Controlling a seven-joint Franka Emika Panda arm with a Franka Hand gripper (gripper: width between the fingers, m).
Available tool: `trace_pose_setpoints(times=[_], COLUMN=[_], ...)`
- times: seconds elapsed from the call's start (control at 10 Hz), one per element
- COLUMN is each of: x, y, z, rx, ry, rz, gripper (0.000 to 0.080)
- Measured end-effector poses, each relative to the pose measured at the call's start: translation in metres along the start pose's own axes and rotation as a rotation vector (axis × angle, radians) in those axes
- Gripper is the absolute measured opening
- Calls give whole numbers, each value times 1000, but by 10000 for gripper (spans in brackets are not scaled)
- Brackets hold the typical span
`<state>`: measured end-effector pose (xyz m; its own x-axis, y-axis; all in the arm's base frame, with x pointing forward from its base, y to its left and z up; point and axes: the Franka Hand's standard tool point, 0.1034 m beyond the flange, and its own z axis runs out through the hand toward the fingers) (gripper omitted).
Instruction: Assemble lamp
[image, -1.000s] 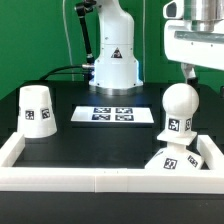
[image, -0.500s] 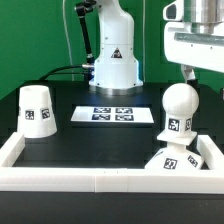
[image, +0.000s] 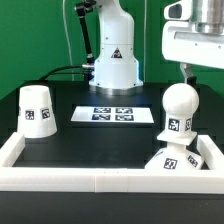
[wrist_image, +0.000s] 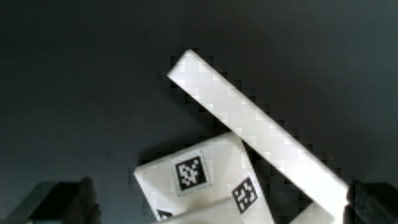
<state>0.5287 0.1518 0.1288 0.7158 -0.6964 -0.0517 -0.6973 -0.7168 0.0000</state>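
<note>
The white bulb (image: 177, 112) stands upright with its ball on top, on the low sloped base (image: 180, 160), in the corner at the exterior view's right. The cone shade (image: 37, 112) stands apart at the exterior view's left. My gripper (image: 190, 72) hangs above and slightly behind the bulb, touching nothing. In the wrist view the gripper (wrist_image: 221, 205) is open, with its dark fingertips (wrist_image: 63, 200) far apart. A white tagged lamp part (wrist_image: 205, 180) lies below, between the fingertips. I cannot tell whether it is the bulb or the base.
The marker board (image: 112, 114) lies flat in the middle of the black table. A white raised rail (image: 60, 178) runs along the front and sides and shows as a diagonal strip in the wrist view (wrist_image: 249, 105). The robot's pedestal (image: 114, 60) stands at the back.
The gripper has risen very slightly. The lamp parts have not moved.
</note>
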Motion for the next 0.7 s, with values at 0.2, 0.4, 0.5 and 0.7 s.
trace_pose_setpoints(times=[0.2, 0.4, 0.5, 0.7], x=[2, 3, 4, 12], y=[19, 19, 20, 35], z=[1, 2, 2, 6], rx=[-5, -6, -6, -29], ry=[0, 0, 0, 5], rz=[-91, -86, -88, -227], gripper=[699, 699, 699, 699])
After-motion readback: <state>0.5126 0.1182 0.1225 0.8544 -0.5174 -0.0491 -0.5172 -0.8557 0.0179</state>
